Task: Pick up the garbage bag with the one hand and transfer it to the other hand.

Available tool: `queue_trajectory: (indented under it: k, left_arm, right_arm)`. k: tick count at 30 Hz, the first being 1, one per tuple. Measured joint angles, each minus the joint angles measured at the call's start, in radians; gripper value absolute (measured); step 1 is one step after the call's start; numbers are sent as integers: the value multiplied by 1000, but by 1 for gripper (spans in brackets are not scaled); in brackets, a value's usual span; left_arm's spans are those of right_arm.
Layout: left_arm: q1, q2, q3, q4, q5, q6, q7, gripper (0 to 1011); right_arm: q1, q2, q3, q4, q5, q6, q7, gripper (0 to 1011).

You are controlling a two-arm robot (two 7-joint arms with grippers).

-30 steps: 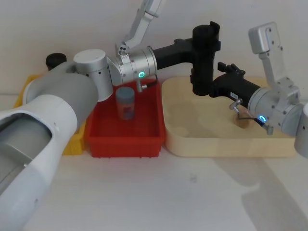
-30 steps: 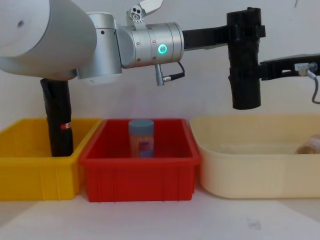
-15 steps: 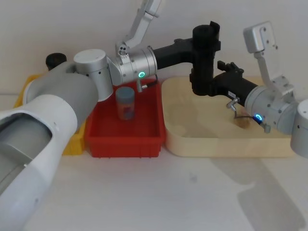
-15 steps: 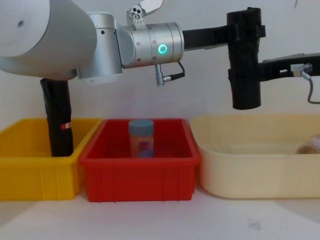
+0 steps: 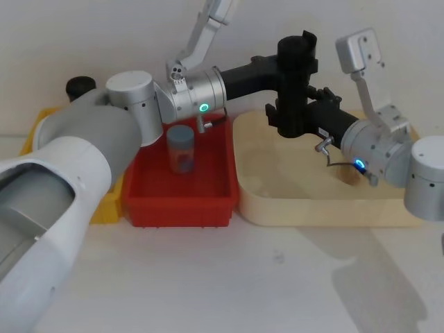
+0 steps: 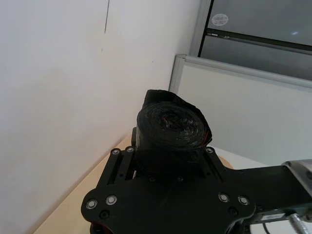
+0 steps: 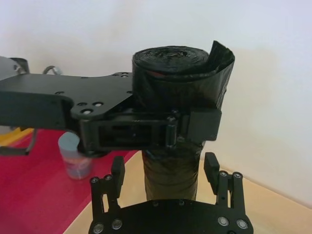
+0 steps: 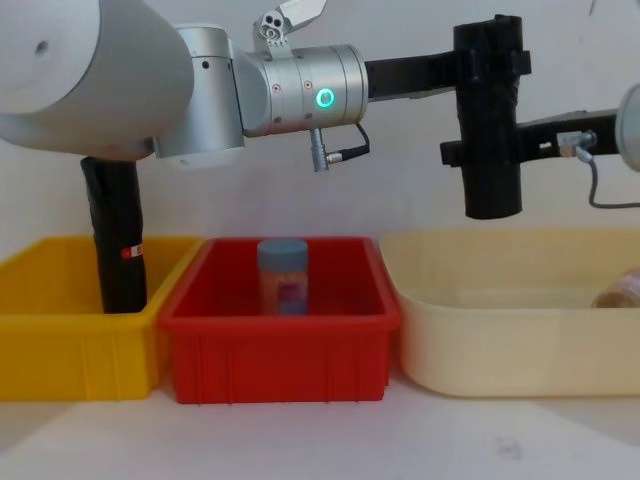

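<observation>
White wall backs a pale surface (image 8: 320, 440) carrying three bins.

Left hand (image 8: 478, 68), on the green-ringed wrist, is pinched on the upper part of the garbage bag (image 8: 490, 120), which hangs upright in the air above the cream tray (image 8: 500, 350).

Right hand (image 7: 165, 168), on the blue-ringed wrist, has its fingers (image 7: 118, 171) spread to either side of the bag's lower half, just below the left hand; they look close to the plastic but not yet pressed on it.

To do the handover well, the right hand should probably centre on the roll and squeeze firmly before the left lets go, as crinkled plastic may slip.

Farther out, a blue-lidded jar (image 8: 283, 277) stands in the red bin (image 8: 280, 350), and a second black roll (image 8: 118, 240) with a red tag stands in the yellow bin (image 8: 70, 340).
</observation>
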Motion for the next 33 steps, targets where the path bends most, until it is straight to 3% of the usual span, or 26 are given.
queue_trajectory:
  k: [7, 12, 24, 33]
  left_arm:
    - [0, 0, 0, 0, 0, 0, 0, 429]
    - [0, 0, 0, 0, 0, 0, 0, 429]
    - [0, 0, 0, 0, 0, 0, 0, 429]
    - [0, 0, 0, 0, 0, 0, 0, 429]
  right_arm:
    - [19, -21, -6, 36, -18, -10, -18, 996]
    - [27, -30, -8, 51, -26, -14, -26, 913]
    - [39, -43, -11, 72, -36, -20, -36, 560]
    - [43, -47, -12, 79, -40, -22, -39, 550]
